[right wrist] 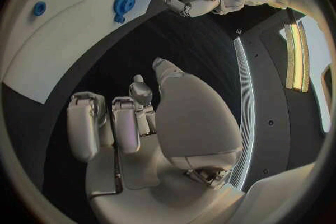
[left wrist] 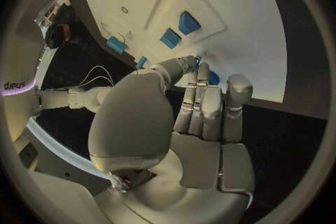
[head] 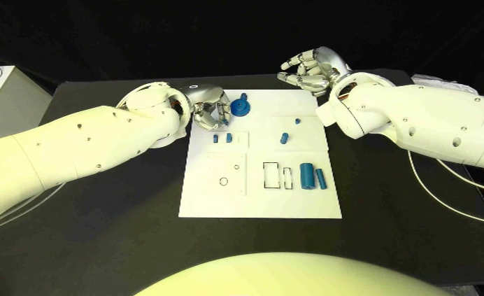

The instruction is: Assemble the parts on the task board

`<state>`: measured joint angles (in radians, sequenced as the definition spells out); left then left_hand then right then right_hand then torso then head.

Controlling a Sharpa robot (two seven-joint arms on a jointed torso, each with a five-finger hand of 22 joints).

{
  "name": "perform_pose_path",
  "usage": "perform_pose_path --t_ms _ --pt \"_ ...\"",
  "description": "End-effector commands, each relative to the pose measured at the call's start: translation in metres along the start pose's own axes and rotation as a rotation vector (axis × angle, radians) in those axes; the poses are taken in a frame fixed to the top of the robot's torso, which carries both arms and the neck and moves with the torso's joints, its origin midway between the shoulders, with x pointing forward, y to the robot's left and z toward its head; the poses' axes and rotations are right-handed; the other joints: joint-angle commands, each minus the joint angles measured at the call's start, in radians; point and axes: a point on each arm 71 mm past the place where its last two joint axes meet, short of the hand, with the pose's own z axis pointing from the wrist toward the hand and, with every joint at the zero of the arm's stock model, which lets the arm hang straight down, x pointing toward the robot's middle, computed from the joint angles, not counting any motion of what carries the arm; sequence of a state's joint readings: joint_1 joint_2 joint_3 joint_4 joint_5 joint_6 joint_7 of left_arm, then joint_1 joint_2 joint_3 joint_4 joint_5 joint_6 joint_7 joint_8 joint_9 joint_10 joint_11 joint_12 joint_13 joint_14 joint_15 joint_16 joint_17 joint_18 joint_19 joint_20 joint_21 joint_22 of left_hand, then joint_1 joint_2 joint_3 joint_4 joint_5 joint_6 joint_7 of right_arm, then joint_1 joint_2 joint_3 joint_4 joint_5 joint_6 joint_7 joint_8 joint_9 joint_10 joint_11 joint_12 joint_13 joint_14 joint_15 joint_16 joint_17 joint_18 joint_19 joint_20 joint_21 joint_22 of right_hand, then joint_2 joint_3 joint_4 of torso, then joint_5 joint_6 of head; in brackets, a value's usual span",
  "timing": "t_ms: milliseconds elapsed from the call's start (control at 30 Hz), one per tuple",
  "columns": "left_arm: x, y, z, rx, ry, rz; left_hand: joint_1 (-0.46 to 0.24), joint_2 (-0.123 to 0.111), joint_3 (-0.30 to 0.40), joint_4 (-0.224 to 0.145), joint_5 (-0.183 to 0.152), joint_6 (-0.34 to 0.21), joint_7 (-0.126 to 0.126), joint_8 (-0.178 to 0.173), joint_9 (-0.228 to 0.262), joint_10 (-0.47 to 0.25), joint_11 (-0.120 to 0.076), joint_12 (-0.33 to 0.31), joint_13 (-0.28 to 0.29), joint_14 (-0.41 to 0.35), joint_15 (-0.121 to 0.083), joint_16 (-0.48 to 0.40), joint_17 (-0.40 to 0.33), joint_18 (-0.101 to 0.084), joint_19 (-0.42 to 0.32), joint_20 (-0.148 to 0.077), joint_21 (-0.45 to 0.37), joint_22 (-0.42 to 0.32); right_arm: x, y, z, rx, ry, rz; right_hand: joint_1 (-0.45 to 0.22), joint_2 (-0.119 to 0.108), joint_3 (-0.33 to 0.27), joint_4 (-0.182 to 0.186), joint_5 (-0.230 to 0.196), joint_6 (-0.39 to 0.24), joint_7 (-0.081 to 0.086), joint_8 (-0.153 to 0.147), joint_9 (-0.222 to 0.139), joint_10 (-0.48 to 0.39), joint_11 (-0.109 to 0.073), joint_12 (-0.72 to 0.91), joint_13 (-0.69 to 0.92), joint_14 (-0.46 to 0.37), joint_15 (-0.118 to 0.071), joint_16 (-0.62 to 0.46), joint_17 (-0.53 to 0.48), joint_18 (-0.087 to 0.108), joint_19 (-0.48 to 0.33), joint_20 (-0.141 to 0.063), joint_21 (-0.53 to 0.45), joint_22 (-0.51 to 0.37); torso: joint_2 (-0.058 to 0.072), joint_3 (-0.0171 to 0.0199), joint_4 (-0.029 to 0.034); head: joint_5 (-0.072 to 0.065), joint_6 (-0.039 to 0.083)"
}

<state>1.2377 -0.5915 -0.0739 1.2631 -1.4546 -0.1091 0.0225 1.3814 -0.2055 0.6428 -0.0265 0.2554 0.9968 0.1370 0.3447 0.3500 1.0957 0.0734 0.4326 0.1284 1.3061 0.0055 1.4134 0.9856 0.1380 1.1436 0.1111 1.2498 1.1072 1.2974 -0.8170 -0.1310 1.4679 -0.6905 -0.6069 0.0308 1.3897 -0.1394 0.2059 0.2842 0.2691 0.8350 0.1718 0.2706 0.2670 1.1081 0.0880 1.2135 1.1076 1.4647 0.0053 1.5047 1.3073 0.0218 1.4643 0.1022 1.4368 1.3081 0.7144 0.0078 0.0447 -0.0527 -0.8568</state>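
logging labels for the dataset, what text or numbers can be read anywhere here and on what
"djeys", or close to it: cut-off dark letters at the rim of the left wrist view, on a pale curved surface; uncertain.
Task board: printed outlines, no words or numbers.
Blue parts: no markings legible.

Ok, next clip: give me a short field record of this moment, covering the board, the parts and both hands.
board: white rectangular task board at the middle of the black table
parts: round blue gear-like piece at the far edge; small blue blocks; blue bars on the right side
left hand: over the board's far left corner, beside the gear-like piece
right hand: raised beyond the far edge, fingers curled, holding nothing
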Motion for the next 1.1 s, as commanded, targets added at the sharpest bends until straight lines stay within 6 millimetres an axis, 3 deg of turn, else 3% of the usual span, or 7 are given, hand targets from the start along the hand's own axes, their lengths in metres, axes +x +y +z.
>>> perform_pose_path --t_ms 33,267,1100 --pt "0.0021 -0.0019 0.0012 0.005 0.023 0.002 -0.009 0.005 -0.002 -0.004 0.001 0.008 -0.001 -0.001 0.001 0.006 -0.002 -0.003 0.0 0.008 0.002 0.006 0.0 -0.012 0.004 -0.001 0.004 0.001 0.0009 0.0014 -0.0002 -0.016 0.009 -0.009 -0.004 0.001 0.008 0.001 -0.003 -0.005 0.002 0.004 -0.002 -0.005 0.001 -0.003 -0.001 0.071 0.003 -0.005 0.126 0.012 0.054 0.005 -0.006 0.157 0.0 0.0004 0.0001 0.0 -0.002" --pt "0.0033 -0.0013 0.002 -0.001 0.031 0.007 -0.009 0.006 -0.003 -0.004 0.001 0.009 -0.001 -0.002 0.002 0.009 -0.002 -0.006 0.0 0.008 0.002 0.006 0.001 -0.012 0.004 -0.001 0.004 0.002 0.0007 0.0013 -0.0004 -0.016 0.008 -0.01 -0.004 0.001 0.008 0.001 -0.003 -0.005 0.002 0.004 -0.002 -0.005 0.001 -0.003 -0.001 0.071 0.003 -0.005 0.126 0.012 0.054 0.005 -0.006 0.157 0.0 -0.0014 0.0016 0.0 -0.004" --pt "0.0028 0.0006 0.0024 -0.011 0.021 0.019 -0.007 0.009 -0.003 -0.007 0.001 0.017 -0.003 -0.002 0.004 0.019 -0.004 -0.011 0.002 0.012 0.0 0.008 0.006 -0.014 0.013 -0.002 0.01 0.011 0.0005 0.0014 -0.0006 -0.017 0.008 -0.01 -0.004 0.001 0.008 0.001 -0.003 -0.005 0.002 0.004 -0.002 -0.005 0.001 -0.003 -0.001 0.071 0.003 -0.005 0.126 0.012 0.054 0.005 -0.006 0.157 0.0 -0.0006 -0.0001 -0.001 -0.009"
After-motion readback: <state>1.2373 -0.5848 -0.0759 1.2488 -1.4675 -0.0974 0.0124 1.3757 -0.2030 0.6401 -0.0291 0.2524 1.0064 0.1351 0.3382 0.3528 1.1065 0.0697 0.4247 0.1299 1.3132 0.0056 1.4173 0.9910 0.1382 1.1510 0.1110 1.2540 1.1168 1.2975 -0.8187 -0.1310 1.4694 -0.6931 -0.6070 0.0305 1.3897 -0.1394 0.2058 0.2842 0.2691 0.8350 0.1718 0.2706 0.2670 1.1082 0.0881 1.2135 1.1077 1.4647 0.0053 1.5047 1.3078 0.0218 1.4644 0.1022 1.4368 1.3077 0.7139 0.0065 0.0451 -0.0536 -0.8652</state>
